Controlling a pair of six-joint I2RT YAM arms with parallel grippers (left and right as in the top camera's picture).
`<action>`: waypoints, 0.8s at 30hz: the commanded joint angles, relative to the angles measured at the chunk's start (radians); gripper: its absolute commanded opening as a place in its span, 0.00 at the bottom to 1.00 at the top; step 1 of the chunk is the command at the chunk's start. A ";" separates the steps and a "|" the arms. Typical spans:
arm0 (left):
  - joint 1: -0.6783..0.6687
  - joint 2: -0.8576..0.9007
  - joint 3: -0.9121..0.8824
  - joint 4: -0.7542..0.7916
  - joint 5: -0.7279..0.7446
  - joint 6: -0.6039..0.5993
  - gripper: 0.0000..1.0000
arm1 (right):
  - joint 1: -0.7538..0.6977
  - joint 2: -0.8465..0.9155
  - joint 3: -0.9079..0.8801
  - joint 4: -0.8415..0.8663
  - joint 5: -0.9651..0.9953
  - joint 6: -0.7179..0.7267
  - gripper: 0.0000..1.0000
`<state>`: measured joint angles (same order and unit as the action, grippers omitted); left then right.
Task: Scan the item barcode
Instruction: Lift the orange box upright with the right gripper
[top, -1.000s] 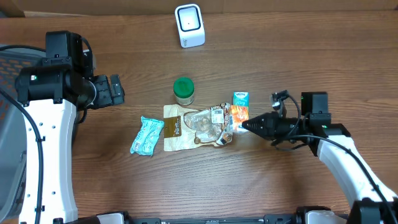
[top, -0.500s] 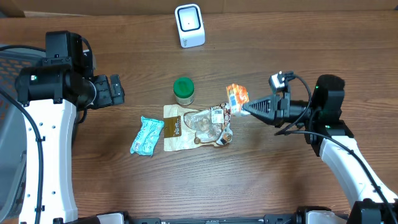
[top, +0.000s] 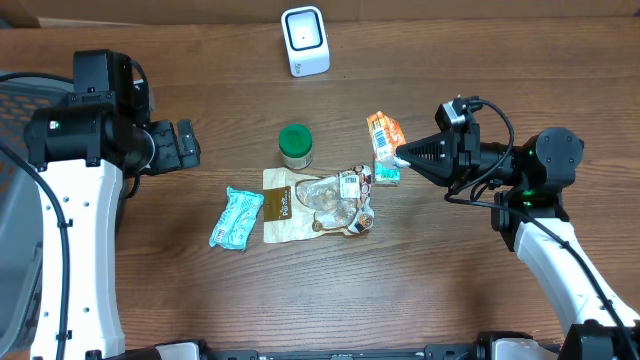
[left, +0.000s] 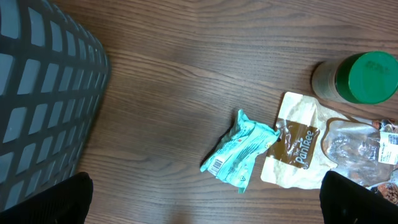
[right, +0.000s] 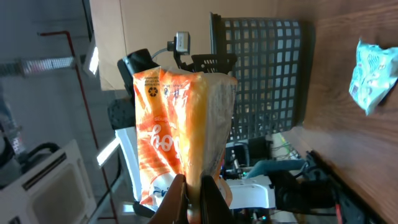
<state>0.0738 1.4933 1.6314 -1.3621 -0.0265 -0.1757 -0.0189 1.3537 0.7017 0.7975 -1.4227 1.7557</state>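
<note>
My right gripper (top: 400, 155) is shut on an orange snack packet (top: 382, 130) and holds it in the air, right of the item pile. In the right wrist view the orange packet (right: 180, 124) stands upright, pinched at its lower edge in my right gripper (right: 194, 196). A barcode shows on one of the faces I see. The white scanner (top: 305, 40) stands at the table's far edge. My left gripper (top: 182, 145) hangs open at the left, over bare wood (left: 208, 199), with nothing between its fingers.
On the table lie a green-lidded jar (top: 295, 145), a beige-and-brown pouch (top: 280, 205) with a clear window (top: 335, 195), a small teal carton (top: 387, 171) and a teal packet (top: 237, 217). A dark mesh basket (left: 43, 93) stands at the far left.
My right gripper has lifted the orange packet off the pile and carried it up and away from the table's front edge. The left arm has not moved.
</note>
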 joint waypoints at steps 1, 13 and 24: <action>0.005 0.006 0.008 0.002 0.009 0.008 1.00 | 0.007 -0.010 0.013 0.010 0.011 -0.032 0.04; 0.005 0.006 0.008 0.002 0.009 0.008 1.00 | 0.273 0.006 0.012 -0.417 0.058 -0.723 0.04; 0.005 0.006 0.008 0.002 0.009 0.008 0.99 | 0.394 0.009 0.063 -1.056 0.624 -1.041 0.04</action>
<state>0.0738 1.4933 1.6314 -1.3621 -0.0261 -0.1757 0.3374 1.3598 0.7097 -0.1543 -1.0615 0.8661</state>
